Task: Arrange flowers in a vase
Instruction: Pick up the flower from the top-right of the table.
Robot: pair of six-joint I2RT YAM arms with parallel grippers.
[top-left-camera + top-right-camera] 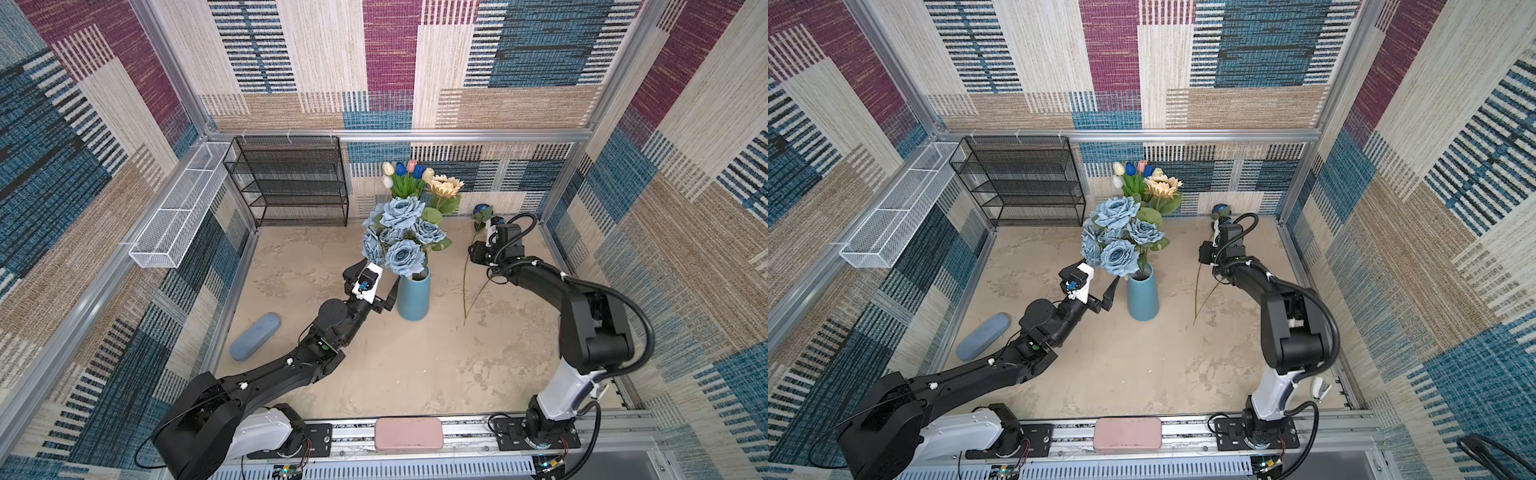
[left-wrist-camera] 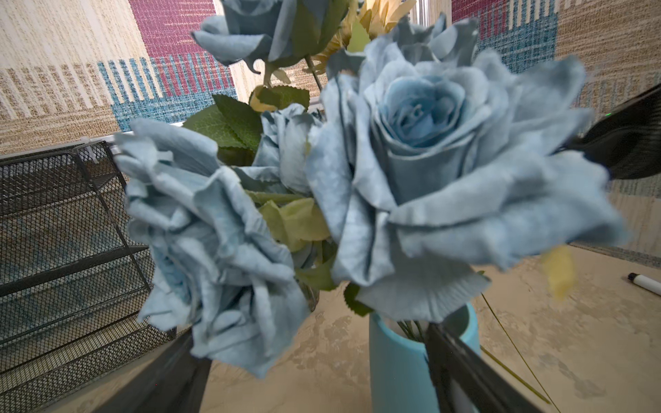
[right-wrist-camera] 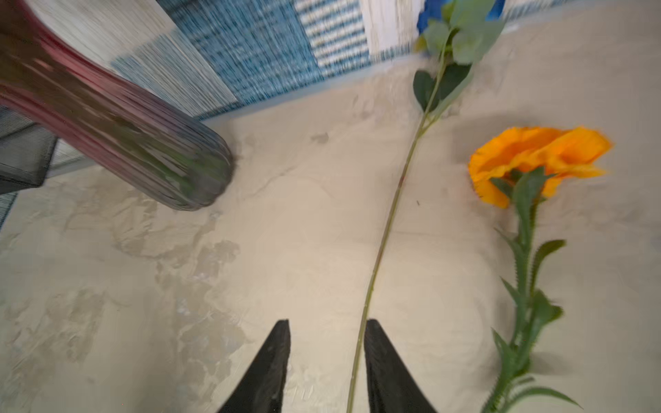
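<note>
Right gripper half-closed above the deep blue rose stem on the table, not pinching yet. Left gripper wide open, empty, beside the blue vase. Pale blue rose bunch is in the vase; orange bloom lies loose. Judged partway. No readable writing.

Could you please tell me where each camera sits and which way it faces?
Top views: high over the front rail, looking down toward the back wall; left arm and right arm show.
Left wrist: faces the pale blue roses in the blue vase; open left gripper frames them.
Right wrist: looks down at the table; a long stem lies beyond the right gripper.
Shared: pale blue roses and blue vase, top and left-wrist views.
</note>
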